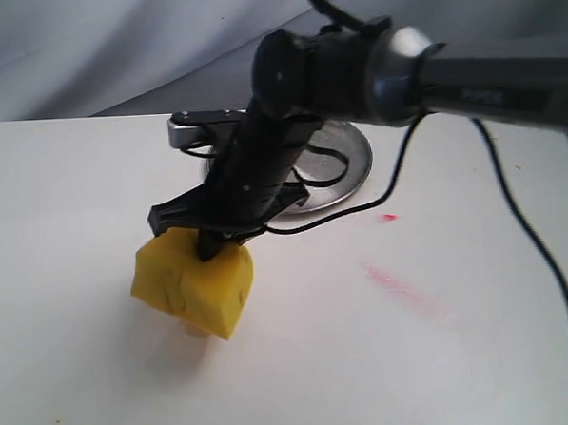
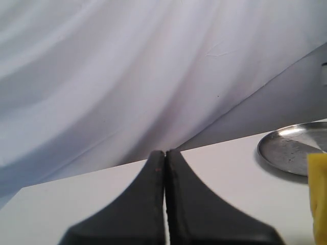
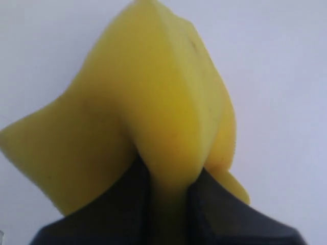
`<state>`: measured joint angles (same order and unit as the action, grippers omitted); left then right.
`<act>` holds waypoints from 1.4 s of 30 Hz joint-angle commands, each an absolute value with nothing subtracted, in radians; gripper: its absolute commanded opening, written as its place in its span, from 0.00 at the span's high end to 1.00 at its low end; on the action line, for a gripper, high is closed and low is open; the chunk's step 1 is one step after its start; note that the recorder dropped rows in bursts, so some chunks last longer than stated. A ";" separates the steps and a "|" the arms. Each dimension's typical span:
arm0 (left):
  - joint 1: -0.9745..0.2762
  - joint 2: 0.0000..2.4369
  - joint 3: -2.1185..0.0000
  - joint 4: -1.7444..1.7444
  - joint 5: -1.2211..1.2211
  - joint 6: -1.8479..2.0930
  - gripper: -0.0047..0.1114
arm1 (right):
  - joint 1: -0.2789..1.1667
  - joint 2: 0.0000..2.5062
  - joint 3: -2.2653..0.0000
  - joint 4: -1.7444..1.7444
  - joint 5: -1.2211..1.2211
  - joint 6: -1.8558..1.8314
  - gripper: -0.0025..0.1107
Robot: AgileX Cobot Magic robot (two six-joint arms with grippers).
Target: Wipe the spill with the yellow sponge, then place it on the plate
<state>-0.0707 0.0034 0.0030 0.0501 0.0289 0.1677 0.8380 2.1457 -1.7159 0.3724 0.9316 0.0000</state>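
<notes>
**Sponge pinched in right end effector, plate behind**

No brand or label can be read; a dark marking on the right arm's forearm tube (image 1: 483, 95) is too blurred to be made out.

The right arm is stretched in from the right edge of the exterior view, across the middle, with its wrist bent steeply down toward the tabletop (image 1: 75, 233). The right end effector (image 1: 209, 243) is closed on the yellow sponge (image 1: 197, 284). The foam is squeezed into a fold between the two dark fingers (image 3: 122, 204). The sponge is held tilted, near the tabletop and in front of the plate (image 1: 358, 161); whether it touches the surface cannot be told. The plate is partly hidden by the arm.

The left end effector (image 2: 165, 168) is seen with its fingers pressed together and nothing between them, aimed over the tabletop toward the backdrop cloth (image 2: 127, 66).

A pink smear (image 1: 397, 285) and a red dot (image 1: 389, 216) are seen to the right of the sponge.
</notes>
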 commanded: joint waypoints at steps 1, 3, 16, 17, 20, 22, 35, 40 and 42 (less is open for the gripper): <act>-0.069 0.000 0.000 0.042 0.020 0.160 0.96 | 0.884 2.284 -1.901 0.310 1.032 0.067 0.98; -0.069 0.000 0.000 0.042 0.020 0.160 0.96 | 0.900 2.341 -1.974 0.260 1.081 0.100 0.98; -0.069 0.000 0.000 0.042 0.020 0.160 0.96 | 0.918 2.435 -2.081 -0.051 1.221 0.167 0.98; -0.069 0.000 0.000 0.042 0.020 0.160 0.96 | 0.918 2.430 -2.073 -0.056 1.221 0.167 0.98; -0.069 0.000 0.000 0.042 0.020 0.160 0.96 | 0.918 2.422 -2.036 -0.104 1.221 0.178 0.98; -0.069 0.000 0.000 0.042 0.020 0.160 0.96 | 0.918 2.407 -1.994 -0.149 1.221 0.192 0.98; -0.069 0.000 0.000 0.042 0.020 0.160 0.96 | 0.821 2.167 -1.573 -0.287 1.177 0.293 0.98; -0.069 0.000 0.000 0.042 0.020 0.160 0.96 | 0.790 2.116 -1.525 -0.104 1.051 0.279 0.98; -0.069 0.000 0.000 0.042 0.020 0.160 0.96 | 0.809 2.135 -1.543 -0.080 1.025 0.277 0.98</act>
